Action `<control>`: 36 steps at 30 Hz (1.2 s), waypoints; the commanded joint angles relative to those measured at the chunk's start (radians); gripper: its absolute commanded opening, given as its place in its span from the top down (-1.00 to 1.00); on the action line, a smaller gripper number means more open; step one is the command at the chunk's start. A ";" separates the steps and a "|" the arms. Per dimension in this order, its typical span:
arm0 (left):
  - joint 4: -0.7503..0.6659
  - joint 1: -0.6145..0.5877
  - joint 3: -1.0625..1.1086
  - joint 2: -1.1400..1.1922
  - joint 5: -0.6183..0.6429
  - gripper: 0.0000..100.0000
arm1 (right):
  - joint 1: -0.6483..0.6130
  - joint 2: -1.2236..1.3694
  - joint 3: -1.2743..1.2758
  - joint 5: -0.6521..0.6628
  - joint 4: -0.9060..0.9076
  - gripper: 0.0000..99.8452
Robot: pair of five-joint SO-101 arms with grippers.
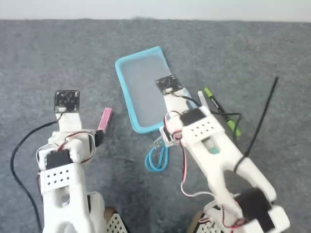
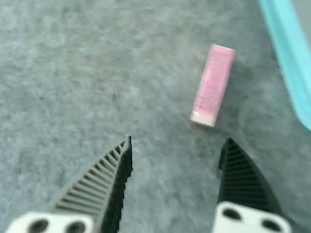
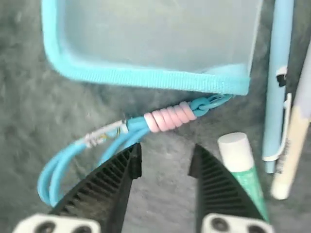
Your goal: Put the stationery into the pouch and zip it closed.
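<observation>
The right pincer stands narrowly open over the cord of the pouch; the left pincer gapes wide near the pink eraser beside that pouch.

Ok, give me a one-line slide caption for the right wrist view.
Right gripper, fingers open, facing the blue looped cord with pink coil at a corner of the turquoise-edged translucent pouch.
</observation>
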 commanded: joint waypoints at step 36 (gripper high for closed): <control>-0.117 -0.040 0.018 0.006 -0.031 0.45 | 0.070 0.390 -0.241 -0.397 -0.073 0.61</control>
